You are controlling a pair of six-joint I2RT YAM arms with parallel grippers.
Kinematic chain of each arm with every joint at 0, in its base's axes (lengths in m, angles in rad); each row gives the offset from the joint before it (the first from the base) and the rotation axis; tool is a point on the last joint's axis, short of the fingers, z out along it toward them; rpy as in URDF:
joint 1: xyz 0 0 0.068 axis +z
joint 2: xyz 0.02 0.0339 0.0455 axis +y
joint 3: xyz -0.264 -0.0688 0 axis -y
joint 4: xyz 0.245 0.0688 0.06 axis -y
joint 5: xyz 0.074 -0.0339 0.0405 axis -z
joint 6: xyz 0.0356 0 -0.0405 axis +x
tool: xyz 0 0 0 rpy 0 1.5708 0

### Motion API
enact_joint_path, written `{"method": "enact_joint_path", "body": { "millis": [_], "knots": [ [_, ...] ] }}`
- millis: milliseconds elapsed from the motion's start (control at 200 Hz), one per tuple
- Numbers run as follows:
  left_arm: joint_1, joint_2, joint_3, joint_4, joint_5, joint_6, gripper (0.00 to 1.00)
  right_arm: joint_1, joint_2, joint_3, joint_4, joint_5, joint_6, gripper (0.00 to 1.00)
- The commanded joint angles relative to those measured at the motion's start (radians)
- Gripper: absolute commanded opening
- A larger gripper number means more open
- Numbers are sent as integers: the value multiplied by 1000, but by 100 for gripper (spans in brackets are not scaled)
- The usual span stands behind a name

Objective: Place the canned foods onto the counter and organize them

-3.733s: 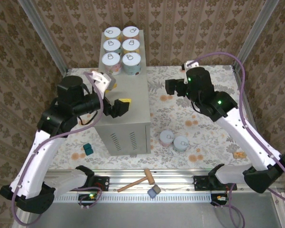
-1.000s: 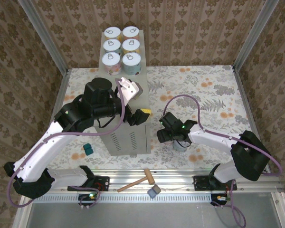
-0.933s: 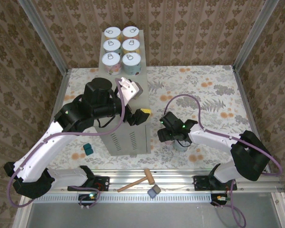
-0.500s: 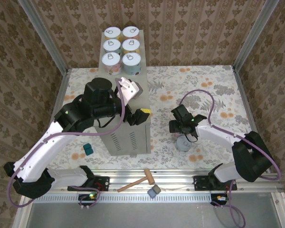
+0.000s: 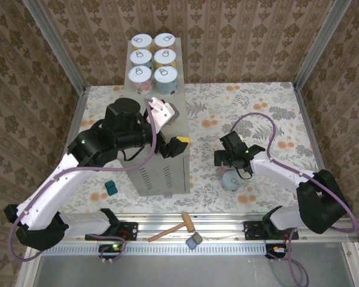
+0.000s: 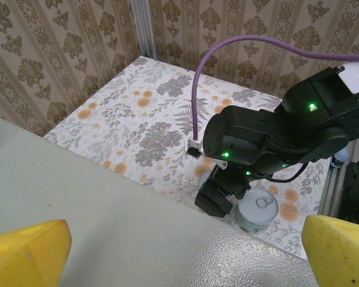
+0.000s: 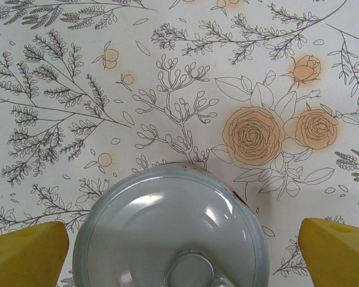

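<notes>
Beneath the right tool point(image 7: 180, 254), one can point(image 7: 167, 209) stands upright, lid skyward.

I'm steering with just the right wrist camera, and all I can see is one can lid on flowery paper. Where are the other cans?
Observer: Six cans stand at the far end of the counter, in two side-by-side lines of three.
Operator: And what's the other claw doing?
Observer: The left claw hangs open over the counter's near end, holding nothing.
</notes>
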Motion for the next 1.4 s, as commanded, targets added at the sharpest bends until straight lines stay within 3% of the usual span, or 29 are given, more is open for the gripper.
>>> {"method": "enact_joint_path", "body": {
  "millis": [0, 390, 870, 1220, 1395],
  "knots": [
    [-8, -18, -2, 22, -3, 20, 100, 6, -4, -17, -15, 26, 22, 100],
    [-8, -21, -2, 19, 4, 15, 100, 6, 18, -45, 22, 18, 38, 99],
    [-11, -17, 29, 3, 16, 19, 100, -22, 19, -4, 20, 40, 2, 75],
    [-15, -18, 30, -4, 7, 20, 100, -125, 161, 122, 65, 14, -51, 74],
    [-15, -21, 32, -10, 1, 20, 100, -134, 204, 156, 75, 12, -56, 78]
  ]
}}
